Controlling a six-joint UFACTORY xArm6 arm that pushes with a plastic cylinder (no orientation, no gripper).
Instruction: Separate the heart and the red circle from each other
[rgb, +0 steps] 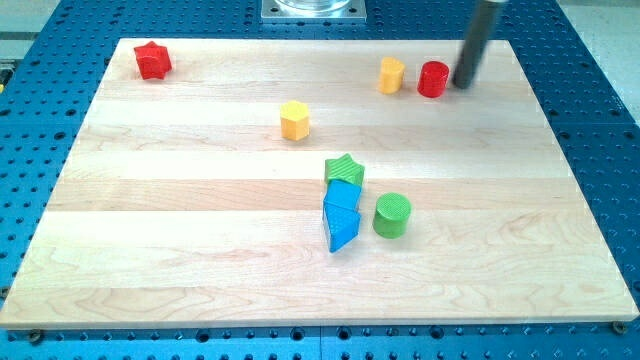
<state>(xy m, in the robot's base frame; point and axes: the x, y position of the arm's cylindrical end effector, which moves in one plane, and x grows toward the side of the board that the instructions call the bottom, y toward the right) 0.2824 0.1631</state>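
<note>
Camera view, smooth dark rod with my tip (464, 83) holding nothing, just right of the glossy red circle (433, 78), yellow heart (391, 74) a bit further left, both on pale grainy wooden board (200, 250), ribbed green cylinder (392, 215) way below

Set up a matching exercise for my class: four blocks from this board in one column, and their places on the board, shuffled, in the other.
Blocks:
1. red star
2. red circle
3. green cylinder
4. yellow hexagon

Places:
A. beside the blue blocks, on their right in the view
B. the view's top left corner
C. alone, left of centre
D. between the yellow heart and my tip

Pairs: 1-B, 2-D, 3-A, 4-C
</note>
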